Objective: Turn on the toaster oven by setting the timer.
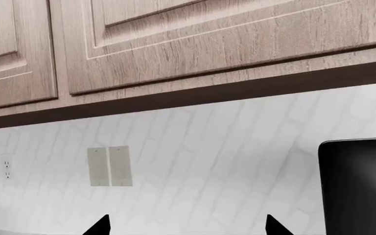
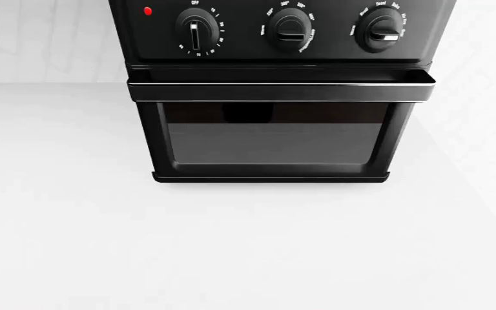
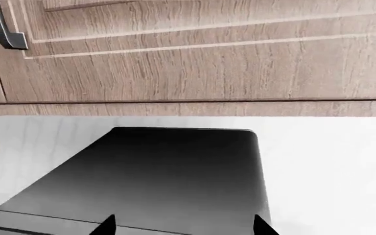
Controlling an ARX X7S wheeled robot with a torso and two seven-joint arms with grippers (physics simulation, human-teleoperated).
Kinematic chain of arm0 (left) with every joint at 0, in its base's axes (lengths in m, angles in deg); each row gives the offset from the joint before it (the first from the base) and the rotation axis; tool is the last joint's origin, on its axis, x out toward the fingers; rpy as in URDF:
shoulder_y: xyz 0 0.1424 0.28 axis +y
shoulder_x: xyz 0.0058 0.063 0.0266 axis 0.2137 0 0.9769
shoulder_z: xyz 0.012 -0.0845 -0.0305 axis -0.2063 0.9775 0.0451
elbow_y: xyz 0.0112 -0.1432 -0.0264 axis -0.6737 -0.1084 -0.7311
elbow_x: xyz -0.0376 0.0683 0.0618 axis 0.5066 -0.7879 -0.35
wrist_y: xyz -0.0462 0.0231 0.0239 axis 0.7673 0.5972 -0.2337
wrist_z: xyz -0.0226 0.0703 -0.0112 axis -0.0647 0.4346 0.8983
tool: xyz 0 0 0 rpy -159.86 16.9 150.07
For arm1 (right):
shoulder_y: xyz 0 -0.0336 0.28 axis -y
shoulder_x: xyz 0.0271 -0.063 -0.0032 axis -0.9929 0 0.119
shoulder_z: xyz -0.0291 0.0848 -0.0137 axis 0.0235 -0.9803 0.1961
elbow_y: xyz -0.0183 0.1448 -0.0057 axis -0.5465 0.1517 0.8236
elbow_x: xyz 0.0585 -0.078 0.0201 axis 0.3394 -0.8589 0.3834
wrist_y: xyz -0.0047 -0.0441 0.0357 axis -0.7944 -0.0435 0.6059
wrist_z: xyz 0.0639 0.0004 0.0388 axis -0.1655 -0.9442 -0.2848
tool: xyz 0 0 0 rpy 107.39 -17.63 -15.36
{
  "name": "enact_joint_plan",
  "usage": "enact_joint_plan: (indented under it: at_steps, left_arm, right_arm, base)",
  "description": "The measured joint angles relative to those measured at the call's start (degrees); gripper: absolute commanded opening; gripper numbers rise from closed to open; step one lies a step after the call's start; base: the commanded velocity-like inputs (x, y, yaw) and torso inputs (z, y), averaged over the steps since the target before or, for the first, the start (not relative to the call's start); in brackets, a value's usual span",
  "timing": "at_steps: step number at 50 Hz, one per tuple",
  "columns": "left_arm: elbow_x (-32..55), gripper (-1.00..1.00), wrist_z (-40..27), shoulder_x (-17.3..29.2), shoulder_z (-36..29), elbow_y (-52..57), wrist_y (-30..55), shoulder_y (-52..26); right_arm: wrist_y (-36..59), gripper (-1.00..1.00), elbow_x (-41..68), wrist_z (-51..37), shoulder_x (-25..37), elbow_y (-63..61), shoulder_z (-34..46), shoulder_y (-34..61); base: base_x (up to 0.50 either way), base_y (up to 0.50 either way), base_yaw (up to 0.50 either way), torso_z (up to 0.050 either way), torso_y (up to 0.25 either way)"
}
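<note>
on the control panel of the black boxy toaster oven, the word "off" stood in small white letters above the black round timer knob, with a ring of tiny white numbers beside it too small to read. the middle black knob was ringed by white figures, blurred beyond reading. around the right black knob, the white words appeared to read "toast" and "bake"; others were illegible.
</note>
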Motion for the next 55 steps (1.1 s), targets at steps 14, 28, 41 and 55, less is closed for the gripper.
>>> enact_joint_plan:
  at_steps: [14, 28, 41, 55]
  left_arm:
    - [0.16, 1.0, -0.03, 0.21, 0.15, 0.09, -0.61, 0.57]
    - [0.5, 1.0, -0.24, 0.53, 0.68, 0.3, -1.27, 1.51]
    - [0.82, 1.0, -0.47, 0.79, 1.12, 0.47, -1.85, 2.37]
    - [1.16, 1.0, -0.62, 1.07, 1.8, 0.58, -2.46, 3.36]
  right_arm:
    - [-6.89, 1.0, 23.1, -10.22, 0.83, 4.22, 16.6, 7.82]
    - [-16.21, 1.0, 34.45, -12.94, 2.39, -0.97, 28.42, 11.55]
    - [-22.33, 1.0, 38.57, -13.37, 3.62, -6.85, 35.4, 13.58]
    - [-29.12, 1.0, 40.01, -14.21, 4.48, -14.49, 41.67, 15.55]
  base:
    - [0.0, 0.0, 0.0, 0.0, 0.0]
    - [0.0, 0.0, 0.0, 0.0, 0.0]
    - [0.0, 0.0, 0.0, 0.0, 0.0]
    - [0.0, 0.0, 0.0, 0.0, 0.0]
